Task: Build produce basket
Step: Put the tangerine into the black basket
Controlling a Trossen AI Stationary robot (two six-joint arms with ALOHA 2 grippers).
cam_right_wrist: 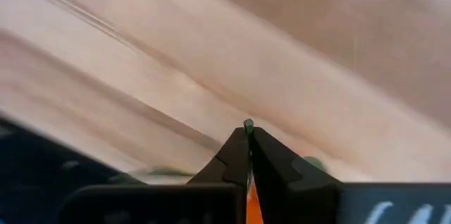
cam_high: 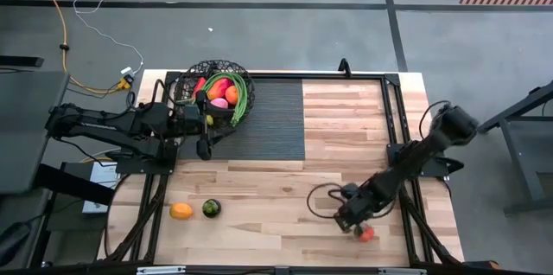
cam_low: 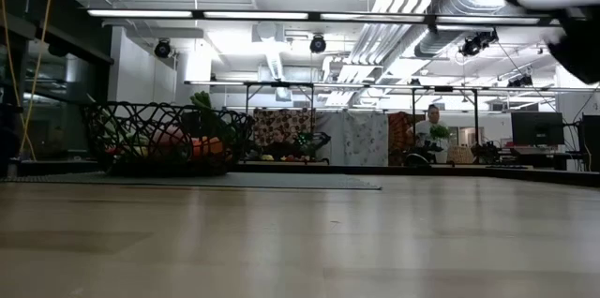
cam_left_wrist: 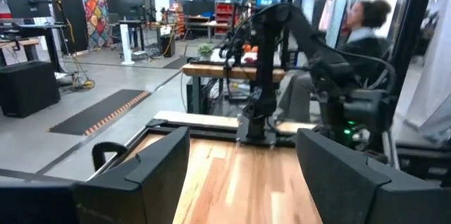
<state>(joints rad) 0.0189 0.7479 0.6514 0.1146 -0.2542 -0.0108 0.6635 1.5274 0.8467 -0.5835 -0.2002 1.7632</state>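
Note:
The black wire-mesh basket (cam_high: 216,93) (cam_low: 169,139) stands on a dark mat at the table's far left. It holds red, orange and pink fruit and long green stalks. An orange (cam_high: 181,211) and a dark green fruit (cam_high: 210,208) lie on the wood near the near edge. My left gripper (cam_high: 205,147) (cam_left_wrist: 243,150) hovers open just in front of the basket and touches nothing. My right gripper (cam_high: 350,220) (cam_right_wrist: 248,136) is low over the table's near right part, shut on a small red-orange piece of produce (cam_high: 366,233). My right gripper pinches the red-orange piece between its two fingers. An orange sliver (cam_right_wrist: 251,203) shows in the slit between them, and a green tip (cam_right_wrist: 248,123) pokes out past the fingertips. Whether the piece rests on the table I cannot tell.
A dark ribbed mat (cam_high: 268,119) covers the far middle of the table. Bare wood spreads over the middle and the near side. A black frame rail (cam_high: 397,111) runs along the right side. A person sits beyond the table in the left wrist view (cam_left_wrist: 359,34).

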